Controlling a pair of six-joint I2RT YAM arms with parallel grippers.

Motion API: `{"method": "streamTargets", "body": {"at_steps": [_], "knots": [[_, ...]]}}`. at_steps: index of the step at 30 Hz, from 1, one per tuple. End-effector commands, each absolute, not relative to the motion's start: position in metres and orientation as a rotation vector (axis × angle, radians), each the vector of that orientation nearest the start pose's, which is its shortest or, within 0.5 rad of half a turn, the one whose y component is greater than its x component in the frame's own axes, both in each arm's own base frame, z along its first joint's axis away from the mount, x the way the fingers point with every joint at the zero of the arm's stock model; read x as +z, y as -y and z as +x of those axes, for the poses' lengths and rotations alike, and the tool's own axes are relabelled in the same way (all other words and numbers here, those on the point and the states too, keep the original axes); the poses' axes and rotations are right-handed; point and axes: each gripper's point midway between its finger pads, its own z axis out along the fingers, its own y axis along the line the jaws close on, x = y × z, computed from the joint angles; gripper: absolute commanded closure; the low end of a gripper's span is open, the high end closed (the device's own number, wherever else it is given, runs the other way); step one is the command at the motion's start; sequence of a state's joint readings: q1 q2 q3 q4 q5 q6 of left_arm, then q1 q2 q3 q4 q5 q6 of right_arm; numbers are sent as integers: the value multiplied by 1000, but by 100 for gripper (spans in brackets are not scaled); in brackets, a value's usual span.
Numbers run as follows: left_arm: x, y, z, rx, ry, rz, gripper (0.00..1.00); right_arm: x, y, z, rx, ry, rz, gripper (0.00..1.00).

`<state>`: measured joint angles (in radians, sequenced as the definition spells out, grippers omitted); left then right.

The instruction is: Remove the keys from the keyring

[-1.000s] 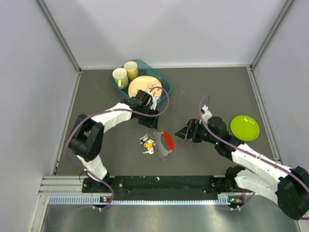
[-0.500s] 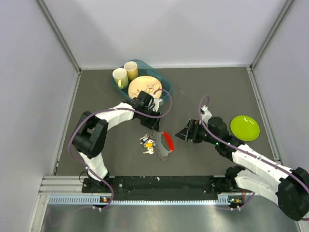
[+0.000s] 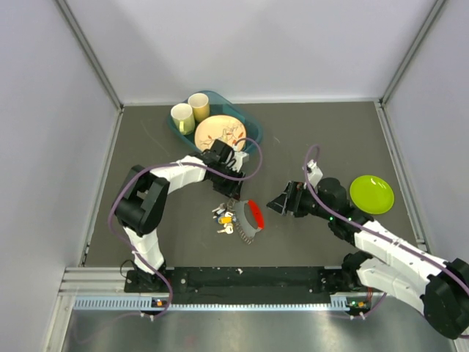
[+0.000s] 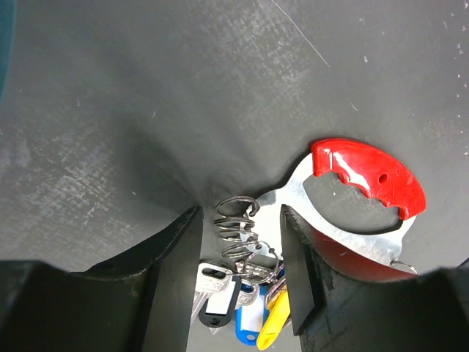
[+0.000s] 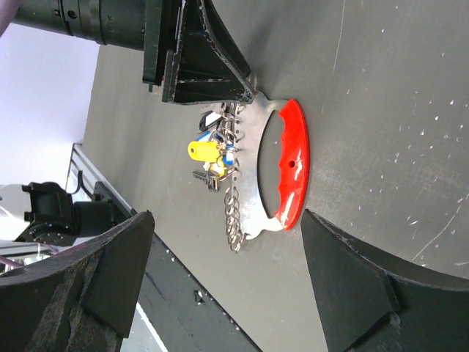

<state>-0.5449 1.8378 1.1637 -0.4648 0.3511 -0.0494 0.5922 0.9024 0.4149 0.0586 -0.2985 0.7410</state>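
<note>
with the keyring (image 3: 253, 213) lying mid-table, the keys (image 3: 223, 218) bunched at its nine o'clock side, the left gripper (image 4: 239, 221) straddles the ring unclenched and should pinch it squarely, low and centred, while the released right gripper (image 5: 227, 220) hovers at three o'clock.

The keyring (image 4: 236, 220) lay flat on the dark table (image 3: 330, 132), near its middle, a coiled wire ring joined to a silvery plate edged by a curved red clip (image 4: 366, 176). The keys (image 4: 242, 312) hung bunched on the ring, with yellow, blue and black heads.
</note>
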Motion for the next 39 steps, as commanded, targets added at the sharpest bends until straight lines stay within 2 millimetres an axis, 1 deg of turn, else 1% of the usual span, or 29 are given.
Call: {"method": "streamTargets", "body": {"at_steps": [1, 3, 4, 7, 8, 11, 12, 14, 15, 17, 19, 20, 22, 23, 24, 25, 26, 27, 30, 31, 33, 34, 35, 37, 38, 39], "knots": [[31, 259, 291, -712, -2623, 791, 49, 151, -233, 210, 1121, -2105, -63, 18], [35, 258, 288, -709, -2627, 780, 49, 150, -232, 210, 1118, -2103, -58, 18], [34, 256, 285, -712, -2633, 781, 50, 150, -232, 210, 1118, -2103, -58, 18], [37, 260, 283, -750, -2630, 765, 57, 150, -231, 209, 1121, -2103, -64, 18], [37, 261, 281, -766, -2638, 758, 63, 149, -232, 208, 1119, -2104, -69, 18], [36, 261, 275, -789, -2653, 755, 72, 145, -230, 208, 1109, -2111, -62, 18], [36, 259, 271, -789, -2668, 753, 76, 142, -229, 209, 1105, -2116, -58, 18], [37, 255, 271, -760, -2672, 761, 83, 139, -227, 210, 1076, -2120, -67, 18], [39, 254, 269, -757, -2684, 765, 91, 140, -225, 213, 1047, -2122, -69, 18], [47, 259, 267, -803, -2670, 779, 95, 138, -220, 219, 989, -2124, -74, 17], [52, 260, 263, -832, -2666, 781, 100, 143, -223, 220, 1000, -2101, -95, 17], [59, 262, 262, -858, -2647, 783, 100, 140, -225, 219, 1007, -2107, -111, 16], [62, 262, 258, -874, -2639, 787, 100, 138, -228, 222, 1008, -2112, -120, 15], [68, 263, 258, -882, -2619, 793, 100, 136, -229, 222, 1008, -2122, -135, 15], [71, 264, 257, -897, -2607, 799, 100, 129, -233, 222, 1014, -2148, -146, 15], [73, 264, 256, -901, -2600, 806, 100, 132, -237, 225, 1037, -2127, -163, 15], [77, 264, 256, -904, -2581, 817, 100, 130, -242, 221, 1067, -2136, -199, 15], [79, 265, 256, -910, -2573, 823, 100, 124, -246, 222, 1075, -2155, -217, 15], [84, 267, 253, -940, -2554, 846, 100, 124, -256, 222, 1111, -2146, -302, 15], [87, 269, 251, -966, -2546, 852, 100, 118, -258, 223, 1112, -2162, -325, 14], [90, 270, 250, -981, -2535, 858, 100, 118, -264, 227, 1117, -2127, -391, 13], [92, 270, 249, -985, -2531, 861, 100, 109, -265, 229, 1107, -2150, -406, 13], [93, 270, 248, -984, -2524, 871, 100, 111, -270, 231, 1121, -2119, -457, 13], [93, 268, 247, -977, -2528, 873, 100, 108, -277, 233, 1144, -2114, -499, 13], [92, 267, 248, -968, -2528, 876, 100, 95, -279, 235, 1141, -2148, -519, 13], [91, 267, 248, -961, -2532, 874, 100, 94, -281, 241, 1130, -2158, -507, 13]]}}
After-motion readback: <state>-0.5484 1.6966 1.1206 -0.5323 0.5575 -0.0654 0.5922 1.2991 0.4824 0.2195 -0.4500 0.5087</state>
